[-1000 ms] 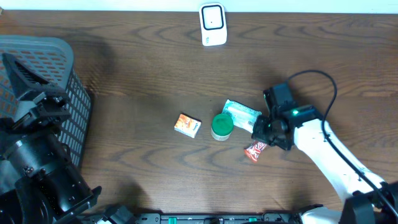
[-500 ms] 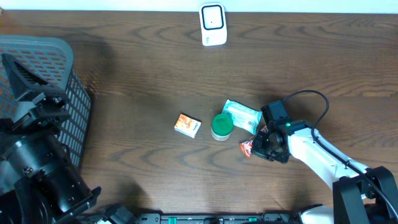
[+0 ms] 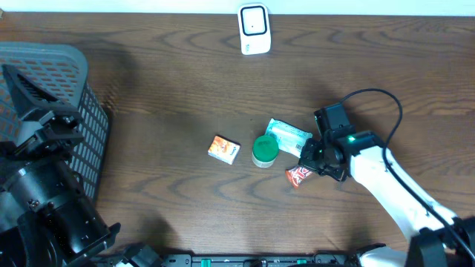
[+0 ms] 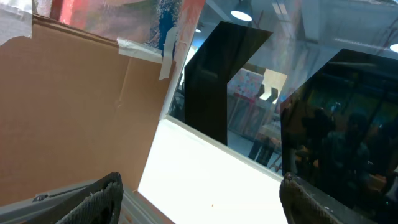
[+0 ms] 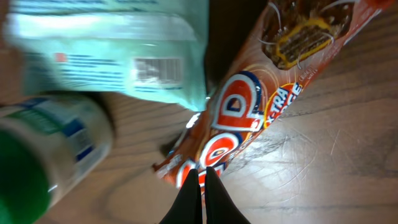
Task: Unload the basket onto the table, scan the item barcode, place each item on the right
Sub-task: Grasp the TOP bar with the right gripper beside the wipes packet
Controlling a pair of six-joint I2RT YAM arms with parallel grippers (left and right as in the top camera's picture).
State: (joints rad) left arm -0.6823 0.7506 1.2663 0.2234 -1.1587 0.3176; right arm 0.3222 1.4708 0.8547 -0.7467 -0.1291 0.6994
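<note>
Green-capped bottle point(image 3: 265, 150) and mint packet point(image 3: 288, 138) crowd the red wrapper point(image 3: 299, 176).

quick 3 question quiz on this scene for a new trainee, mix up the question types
1. True or false: the right claw is shut.
2. Which item lies nearest the basket?
A. green-lidded bottle
B. orange box
C. red snack wrapper
3. Short answer: what is the white device at the top of the overhead view?

Key: 1 true; 2 B; 3 the scanner.
</note>
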